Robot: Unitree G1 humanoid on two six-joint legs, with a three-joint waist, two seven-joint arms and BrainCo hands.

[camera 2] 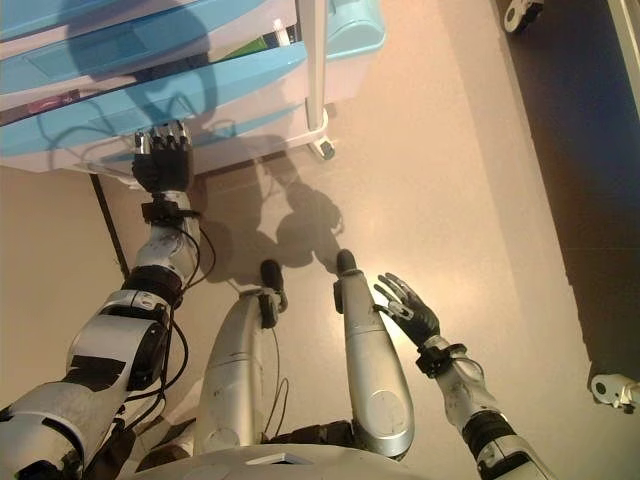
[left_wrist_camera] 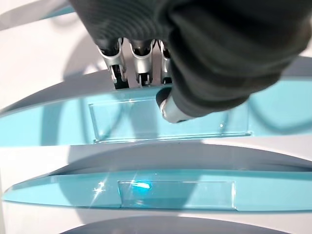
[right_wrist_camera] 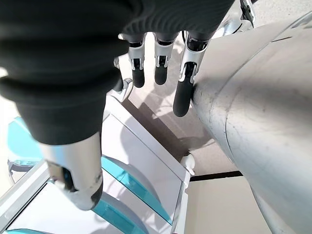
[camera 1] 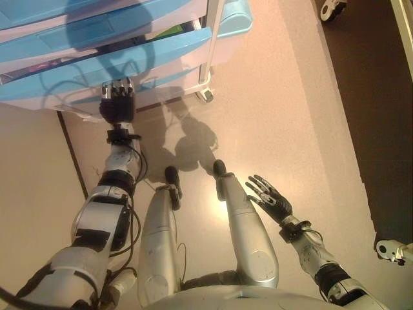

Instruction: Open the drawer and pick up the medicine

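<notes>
The left hand (camera 1: 117,103) reaches out to the front of a white cabinet (camera 1: 213,45) with pale blue drawers, which stands on small castors on the tan floor (camera 1: 284,116). In the head views its fingers (camera 1: 116,89) lie against the front edge of a blue drawer (camera 1: 129,61) that stands slightly further out than the ones above it. In the left wrist view the fingers (left_wrist_camera: 131,63) go down behind the upper rim of that drawer front, just above its clear rectangular handle plate (left_wrist_camera: 170,119), and the thumb (left_wrist_camera: 170,109) presses against the face of that plate from the outside. The fingertips are hidden behind the rim, so how tightly they are curled cannot be told.

The right hand (camera 1: 271,197) hangs low at the robot's right side, well apart from the cabinet, over bare floor. Its fingers (right_wrist_camera: 183,92) are straight and spread, its thumb (right_wrist_camera: 73,170) apart from them, and it holds nothing.

The medicine cannot be seen in any view; neither hand has it. In the gap of an upper drawer something green and dark (camera 1: 187,27) shows, too small to identify. No writing or label can be read on the drawer fronts. Another blue drawer front (left_wrist_camera: 175,192) with its own clear plate lies just beside the one the left hand is on.
</notes>
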